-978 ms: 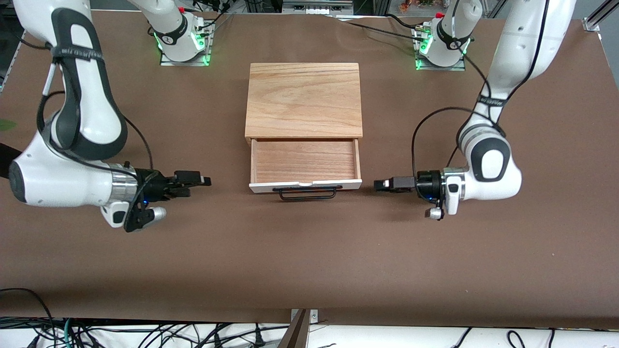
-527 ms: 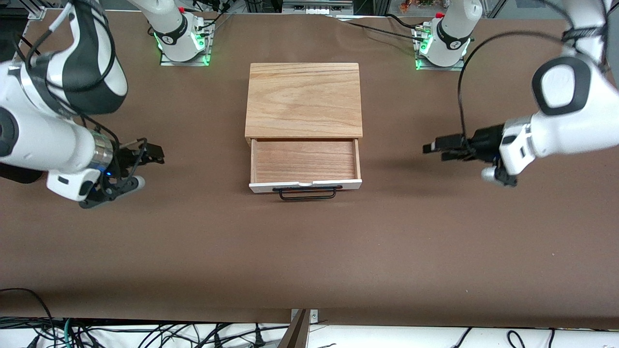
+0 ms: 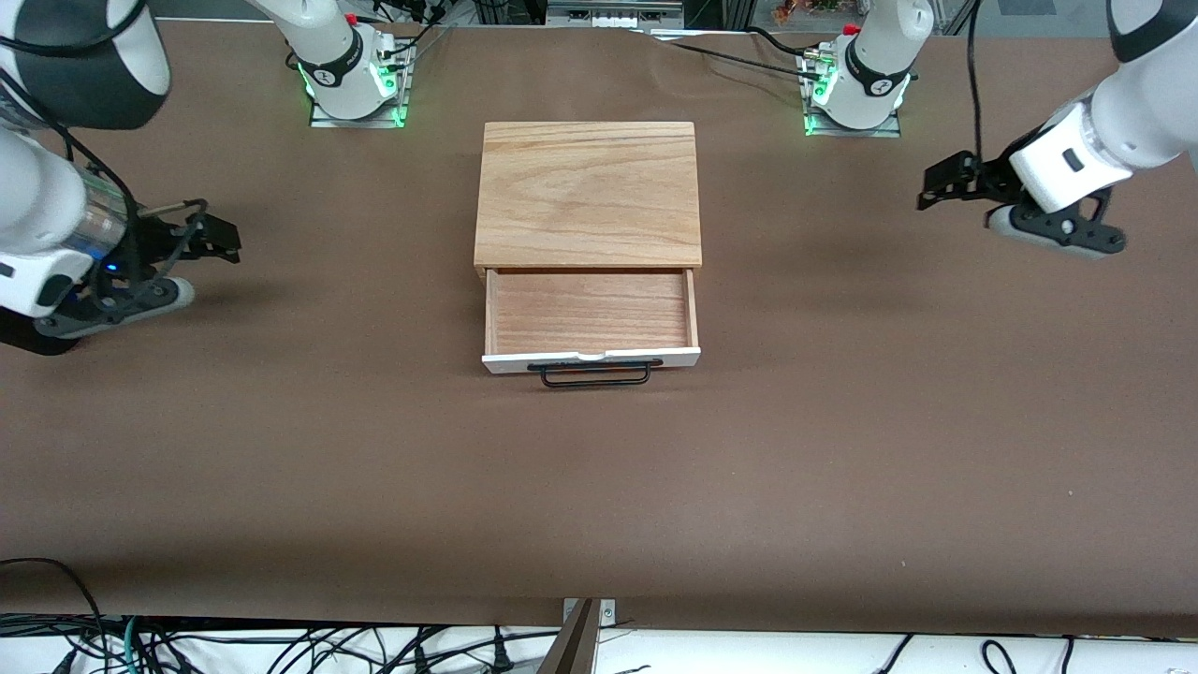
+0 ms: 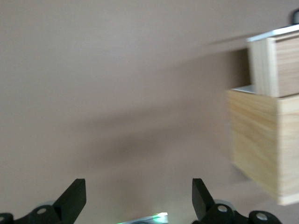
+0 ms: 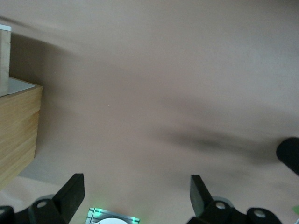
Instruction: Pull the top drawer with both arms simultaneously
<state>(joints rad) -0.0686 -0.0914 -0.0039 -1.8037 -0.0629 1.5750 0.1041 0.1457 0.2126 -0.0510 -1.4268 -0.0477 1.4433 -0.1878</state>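
1. I see the top drawer (image 3: 591, 318), a shallow light-wood tray with a white front panel, standing pulled out of the wood-grain cabinet (image 3: 589, 192) at the middle of the table, its open end toward the front camera. I judge the pull to be done or nearly so.
2. Its long black wire bar handle (image 3: 593, 373) runs across the white panel, with its long axis pointing from one arm's end of the table to the other. Nothing touches it.
3. The brown table mat (image 3: 599, 487) is all that lies between the drawer and either gripper.
4. The black two-finger left gripper (image 3: 936, 178) hangs over the mat toward the left arm's end of the table, well apart from the drawer. In the left wrist view its fingers (image 4: 74, 198) stand wide apart with nothing between them.
5. The black two-finger right gripper (image 3: 223, 241) hangs over the mat toward the right arm's end, also well apart from the drawer. The right wrist view shows its fingers (image 5: 72, 190) spread wide and empty.
6. Any further pull would turn on this: the handle lies inward from both grippers, toward the table's middle, and neither arm looks clearly closer.
7. Both wrist views are smeared, and each catches only a side of the cabinet (image 4: 261, 135). The upper links of both arms are cut off at the front view's edges.
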